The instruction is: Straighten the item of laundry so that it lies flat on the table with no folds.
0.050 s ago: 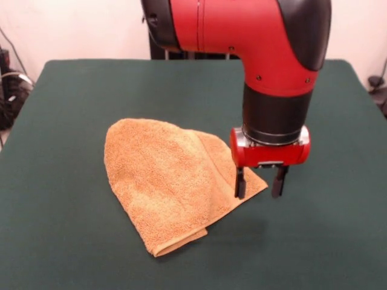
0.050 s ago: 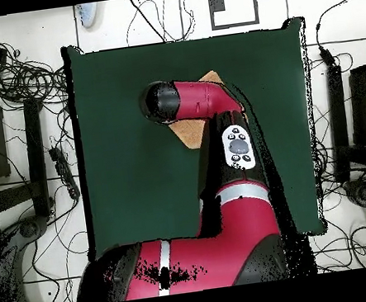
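Note:
The item of laundry [image 1: 166,181] is an orange-tan terry towel lying folded over itself in the middle of the dark green table [image 1: 66,241]. Its left corner points out toward my gripper. My gripper [image 1: 261,182] hangs at that left corner, open, with its right finger [image 1: 240,183] over the towel's tip and the left finger past it over bare table. Nothing is between the fingers. In the overhead view the arm covers most of the towel [image 2: 190,131]; only small tan patches show, and the gripper itself is hidden under the arm.
Green tabletop [image 2: 119,149] spreads wide on every side of the towel. Cables and dark equipment [image 2: 11,89] lie on the floor beyond the table's edges.

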You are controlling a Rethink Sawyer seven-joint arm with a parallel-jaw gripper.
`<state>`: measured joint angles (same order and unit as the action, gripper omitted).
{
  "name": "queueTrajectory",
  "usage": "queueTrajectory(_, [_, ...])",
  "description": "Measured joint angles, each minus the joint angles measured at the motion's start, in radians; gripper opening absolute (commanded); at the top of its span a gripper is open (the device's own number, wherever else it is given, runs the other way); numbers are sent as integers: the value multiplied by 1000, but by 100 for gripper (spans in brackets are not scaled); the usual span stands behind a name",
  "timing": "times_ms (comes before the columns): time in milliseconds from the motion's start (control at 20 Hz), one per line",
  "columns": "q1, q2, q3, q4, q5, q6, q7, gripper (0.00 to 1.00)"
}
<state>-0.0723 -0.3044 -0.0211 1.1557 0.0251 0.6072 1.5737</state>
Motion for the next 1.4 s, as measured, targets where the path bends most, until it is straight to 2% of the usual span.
queueTrajectory(450, [-12, -56, -13, 4, 1, -12, 0, 100])
queueTrajectory(1400, [-73, 8, -10, 30, 1, -98, 0, 100])
